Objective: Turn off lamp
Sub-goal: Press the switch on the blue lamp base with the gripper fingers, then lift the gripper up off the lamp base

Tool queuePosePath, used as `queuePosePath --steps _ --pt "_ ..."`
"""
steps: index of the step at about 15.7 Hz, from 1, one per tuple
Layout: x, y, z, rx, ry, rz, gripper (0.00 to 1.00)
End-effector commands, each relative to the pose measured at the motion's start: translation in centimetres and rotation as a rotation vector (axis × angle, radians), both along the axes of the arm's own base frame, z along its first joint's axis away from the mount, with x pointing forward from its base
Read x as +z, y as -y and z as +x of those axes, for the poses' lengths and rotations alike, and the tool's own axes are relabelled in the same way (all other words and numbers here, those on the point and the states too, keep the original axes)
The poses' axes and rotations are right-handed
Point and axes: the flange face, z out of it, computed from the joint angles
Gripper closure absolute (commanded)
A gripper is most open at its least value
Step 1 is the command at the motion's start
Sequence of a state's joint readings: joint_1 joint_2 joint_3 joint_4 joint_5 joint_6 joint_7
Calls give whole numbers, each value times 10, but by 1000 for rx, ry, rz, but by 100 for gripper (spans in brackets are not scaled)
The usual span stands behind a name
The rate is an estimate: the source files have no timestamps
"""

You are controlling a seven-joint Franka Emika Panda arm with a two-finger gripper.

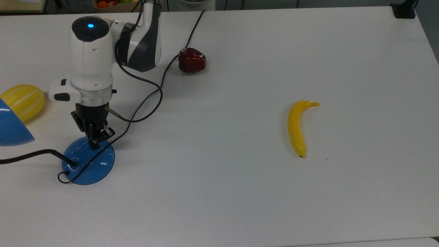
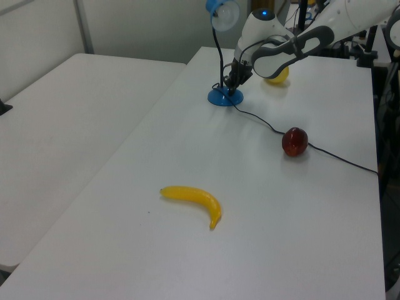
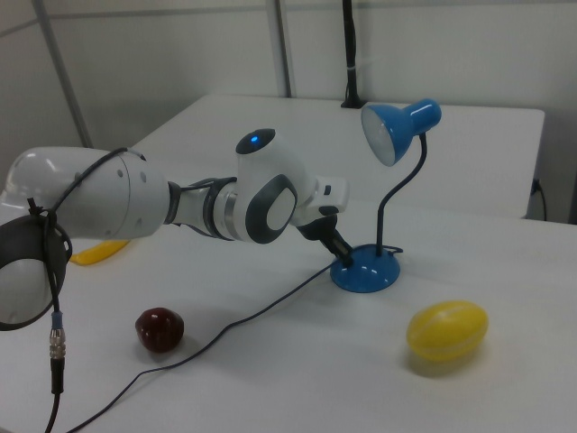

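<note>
The white worktop (image 1: 260, 192) carries everything here, and the Franka arm (image 1: 92, 55) reaches over it at the top view's left, its wrist pointing down at the lamp (image 1: 88, 161). The lamp stands near the top view's left edge: its blue dome base sits flat on the worktop, the black bendable neck rises from the base, and the blue cone shade (image 3: 399, 128) is held high above, tilted toward the right view's left; the shade's mouth looks unlit in the left view and the right view. The thin black cord (image 1: 147, 97) leaves the base and runs across the worktop past the dark red apple (image 1: 192, 60) toward the far edge. The gripper (image 1: 96, 143) is down on the upper part of the dome base, its tips touching the blue surface where the switch sits; its fingers look drawn together with nothing held between them. A yellow striped melon (image 1: 22, 101) lies beside the lamp at the top view's left edge, and a banana (image 1: 297, 127) lies well apart, toward the top view's right.
</note>
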State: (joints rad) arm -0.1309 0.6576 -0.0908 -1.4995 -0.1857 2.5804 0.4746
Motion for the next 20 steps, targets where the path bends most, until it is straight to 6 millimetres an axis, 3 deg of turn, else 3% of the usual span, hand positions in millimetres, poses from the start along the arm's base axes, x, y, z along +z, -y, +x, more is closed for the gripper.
queuePosePath --steps 1,5,13,16,20 --pt "-26 -15 -5 24 -45 -31 100" --pt "-44 -24 -13 53 -89 -52 100" --pt "-41 -31 -18 55 -165 -63 100" --pt "-23 -36 -17 57 -145 -58 100" --pt "47 -47 -28 37 -163 -36 100"
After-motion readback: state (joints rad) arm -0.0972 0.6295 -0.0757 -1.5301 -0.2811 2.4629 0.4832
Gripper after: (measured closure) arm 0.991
